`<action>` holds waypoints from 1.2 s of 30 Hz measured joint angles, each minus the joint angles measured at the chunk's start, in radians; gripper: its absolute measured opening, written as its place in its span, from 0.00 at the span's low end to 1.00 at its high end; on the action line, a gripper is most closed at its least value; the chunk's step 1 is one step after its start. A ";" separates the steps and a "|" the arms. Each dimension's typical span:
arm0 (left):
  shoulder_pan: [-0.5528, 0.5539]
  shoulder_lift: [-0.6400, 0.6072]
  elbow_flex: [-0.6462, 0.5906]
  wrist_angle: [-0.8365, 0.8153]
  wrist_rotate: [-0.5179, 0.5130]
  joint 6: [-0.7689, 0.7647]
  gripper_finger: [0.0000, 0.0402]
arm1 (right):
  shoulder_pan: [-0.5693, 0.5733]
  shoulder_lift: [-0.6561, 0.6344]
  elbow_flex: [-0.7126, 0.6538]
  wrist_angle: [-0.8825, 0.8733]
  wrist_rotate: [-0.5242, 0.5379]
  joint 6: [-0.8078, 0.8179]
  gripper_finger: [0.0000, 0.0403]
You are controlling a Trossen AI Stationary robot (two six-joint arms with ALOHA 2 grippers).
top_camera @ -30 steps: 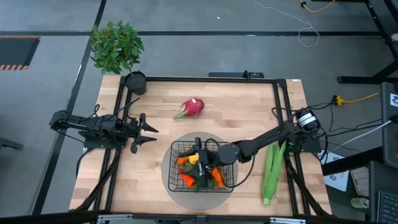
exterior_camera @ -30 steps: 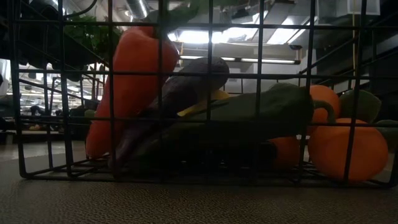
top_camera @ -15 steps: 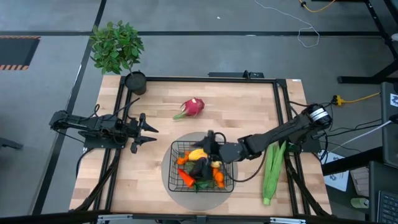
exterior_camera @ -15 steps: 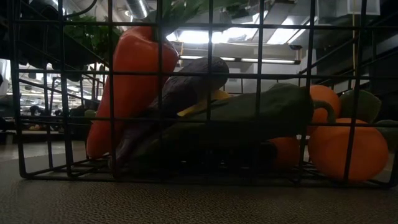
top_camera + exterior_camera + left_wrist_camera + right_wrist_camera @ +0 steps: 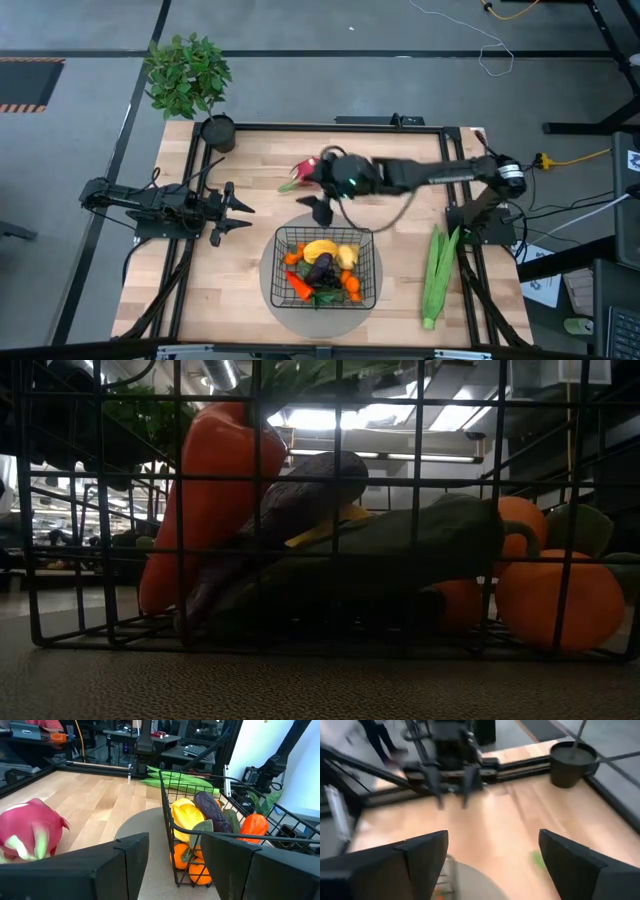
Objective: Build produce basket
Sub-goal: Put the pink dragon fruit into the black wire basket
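Beside dragon fruit [image 5: 308, 170] (basket [image 5: 325, 268] vacated): right tool [image 5: 322, 195]

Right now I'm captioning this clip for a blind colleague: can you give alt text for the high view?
The right gripper, open and empty, reaches over the wooden table beside the pink dragon fruit. Nearer the front, the black wire-mesh basket holds a yellow fruit, purple eggplant and orange-red pepper. Long green husks lie at right; the left gripper waits at left.

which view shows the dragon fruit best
The left wrist view: the dragon fruit sits close and unblocked on the wood. From the high view it is partly hidden under the right tool. The low view doesn't show it, and the right wrist view shows only its green tip.
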 joint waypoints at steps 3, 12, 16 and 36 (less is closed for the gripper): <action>0.000 0.000 0.000 0.000 0.000 0.000 0.42 | -0.054 0.083 0.111 -0.105 -0.031 -0.129 0.75; 0.000 0.000 0.000 0.000 -0.003 0.000 0.42 | -0.173 0.386 0.547 -0.529 -0.116 -0.348 0.75; 0.000 0.000 0.000 0.000 -0.003 0.000 0.42 | -0.225 0.503 0.747 -0.694 -0.115 -0.432 0.75; 0.000 0.000 0.000 0.000 -0.007 0.000 0.42 | -0.203 0.810 0.837 -0.769 0.087 -0.774 0.75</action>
